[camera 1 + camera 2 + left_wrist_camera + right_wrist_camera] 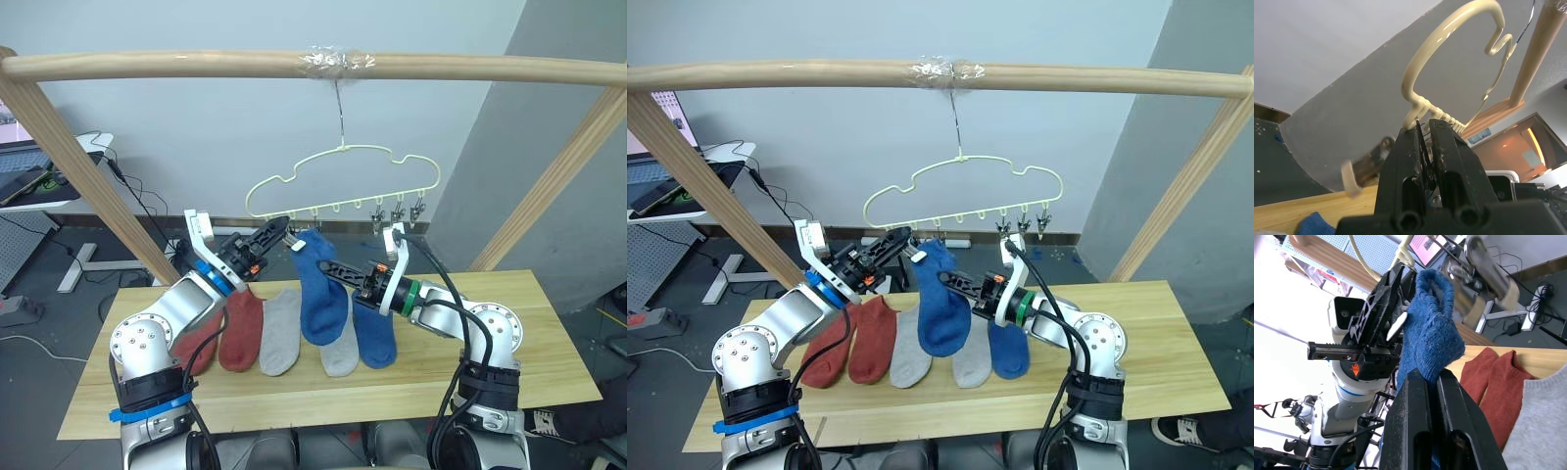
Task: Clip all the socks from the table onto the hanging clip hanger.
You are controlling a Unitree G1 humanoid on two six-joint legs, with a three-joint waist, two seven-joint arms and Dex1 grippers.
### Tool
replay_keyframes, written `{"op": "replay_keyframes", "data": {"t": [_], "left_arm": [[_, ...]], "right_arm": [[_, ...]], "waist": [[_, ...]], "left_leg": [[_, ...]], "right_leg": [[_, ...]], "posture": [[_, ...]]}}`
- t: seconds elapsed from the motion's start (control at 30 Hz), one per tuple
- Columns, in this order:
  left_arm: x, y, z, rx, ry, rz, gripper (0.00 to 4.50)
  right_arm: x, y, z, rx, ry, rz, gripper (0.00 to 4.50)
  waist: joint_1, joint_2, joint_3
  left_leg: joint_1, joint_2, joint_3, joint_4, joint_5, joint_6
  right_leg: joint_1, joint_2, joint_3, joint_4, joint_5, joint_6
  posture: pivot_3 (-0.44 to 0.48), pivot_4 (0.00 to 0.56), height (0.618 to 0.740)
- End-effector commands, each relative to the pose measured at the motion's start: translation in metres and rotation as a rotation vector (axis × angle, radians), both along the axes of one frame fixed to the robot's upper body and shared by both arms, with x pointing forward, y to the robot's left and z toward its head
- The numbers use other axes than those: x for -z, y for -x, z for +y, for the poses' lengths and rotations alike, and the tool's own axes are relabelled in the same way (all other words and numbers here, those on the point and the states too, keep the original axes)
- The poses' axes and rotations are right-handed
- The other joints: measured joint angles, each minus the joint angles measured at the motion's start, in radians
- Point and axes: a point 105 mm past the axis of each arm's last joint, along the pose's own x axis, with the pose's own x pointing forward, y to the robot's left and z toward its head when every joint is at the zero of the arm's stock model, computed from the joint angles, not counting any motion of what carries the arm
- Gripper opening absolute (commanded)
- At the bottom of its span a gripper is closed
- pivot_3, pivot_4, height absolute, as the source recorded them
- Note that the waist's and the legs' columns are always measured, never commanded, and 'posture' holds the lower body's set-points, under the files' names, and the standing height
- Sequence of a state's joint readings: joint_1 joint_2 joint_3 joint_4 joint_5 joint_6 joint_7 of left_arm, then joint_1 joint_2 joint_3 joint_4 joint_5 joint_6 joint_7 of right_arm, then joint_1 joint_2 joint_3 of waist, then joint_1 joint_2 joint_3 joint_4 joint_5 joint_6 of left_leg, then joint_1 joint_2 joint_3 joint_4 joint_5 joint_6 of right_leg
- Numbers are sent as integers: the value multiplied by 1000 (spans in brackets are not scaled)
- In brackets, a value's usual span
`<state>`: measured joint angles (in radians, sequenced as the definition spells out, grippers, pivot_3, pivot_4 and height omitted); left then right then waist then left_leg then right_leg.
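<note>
Right gripper: jaws pinched on blue sock, lifting cuff to hanger.
Left gripper: jaws squeezing a clip at hanger's left end (prob. to open it).
Desk: five socks remaining.

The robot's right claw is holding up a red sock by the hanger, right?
Not quite: the sock in the right claw is a blue sock, not red. The left eye view shows it held up near the hanger; the two red socks lie on the table.
</note>
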<state>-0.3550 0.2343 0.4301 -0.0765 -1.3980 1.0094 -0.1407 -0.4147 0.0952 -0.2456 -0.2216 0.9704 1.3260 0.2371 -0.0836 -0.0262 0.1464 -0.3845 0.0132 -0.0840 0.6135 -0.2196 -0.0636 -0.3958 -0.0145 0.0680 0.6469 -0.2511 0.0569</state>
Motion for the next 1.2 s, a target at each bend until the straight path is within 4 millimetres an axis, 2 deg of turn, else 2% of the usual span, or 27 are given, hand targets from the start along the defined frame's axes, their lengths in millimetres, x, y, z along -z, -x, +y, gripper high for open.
{"op": "replay_keyframes", "data": {"t": [0.03,0.07,0.2,0.27,0.3,0.53,0.57,0.7,0.73,0.8,1.0,1.1,1.17,1.2], "left_arm": [[-23,6,-5,8,-17,-121,0],[-24,7,-6,7,-18,-127,0],[-24,8,-3,-4,-9,-134,1231],[-24,8,-3,-5,-12,-135,2089],[-24,8,-3,-5,-15,-134,2246],[-19,13,14,-33,-114,-130,4317],[-17,15,18,-36,-154,-128,4455],[-17,18,29,-43,-234,-141,4455],[-18,19,31,-45,-244,-147,4500],[-19,19,32,-50,-257,-156,4500],[-13,25,27,-30,-285,-162,4500],[-9,28,24,-21,-299,-160,4500],[-4,29,22,-26,-343,-163,4500],[-2,28,23,-42,-374,-169,4500]], "right_arm": [[-14,2,7,-33,-38,-40,25],[-15,2,7,-33,-38,-40,25],[-14,1,8,-33,-29,-37,0],[-13,1,9,-33,-21,-39,0],[-12,-1,9,-25,-10,-41,0],[-2,-6,17,-14,75,-62,0],[2,-8,19,-11,98,-56,0],[16,-14,26,-12,179,-36,0],[17,-15,29,-17,178,-28,409],[17,-15,33,-34,165,-18,730],[26,-13,37,-64,201,8,2682],[35,-14,30,-49,236,19,3829],[41,-17,21,-22,265,11,4398],[43,-19,16,-4,293,-10,4456]], "waist": [[0,0,0],[0,0,0],[0,0,0],[0,0,0],[0,0,0],[-3,0,0],[-5,0,0],[-4,0,0],[-4,0,0],[-2,0,0],[0,0,0],[0,0,0],[1,0,0],[1,0,0]], "left_leg": [[0,0,0,0,0,0],[0,0,0,0,0,0],[0,0,0,0,0,0],[0,0,0,0,0,0],[0,0,0,0,0,0],[0,0,1,0,0,0],[0,0,1,0,0,0],[0,0,1,0,0,0],[0,0,1,0,0,0],[-1,0,1,0,0,0],[-3,0,1,-1,0,0],[-9,0,1,0,0,0],[-9,0,1,0,0,0],[-9,0,1,0,0,0]], "right_leg": [[0,0,0,0,0,0],[0,0,0,0,0,0],[0,0,0,0,0,0],[0,0,0,0,0,0],[0,0,0,0,0,0],[-1,0,1,0,0,0],[-1,0,1,0,0,0],[-2,0,1,1,0,0],[-2,0,1,1,0,0],[-3,0,1,0,0,0],[-5,0,1,1,0,0],[-10,0,1,2,1,-2],[-10,0,1,2,1,-3],[-10,0,1,2,1,-3]], "posture": [[-48,81,740],[-48,81,740],[-45,84,740],[-44,87,740],[-44,87,740],[-47,90,740],[-42,94,740],[-28,96,740],[-28,96,740],[-18,97,740],[-12,96,740],[-12,96,740],[-17,97,740],[-17,97,740]]}}
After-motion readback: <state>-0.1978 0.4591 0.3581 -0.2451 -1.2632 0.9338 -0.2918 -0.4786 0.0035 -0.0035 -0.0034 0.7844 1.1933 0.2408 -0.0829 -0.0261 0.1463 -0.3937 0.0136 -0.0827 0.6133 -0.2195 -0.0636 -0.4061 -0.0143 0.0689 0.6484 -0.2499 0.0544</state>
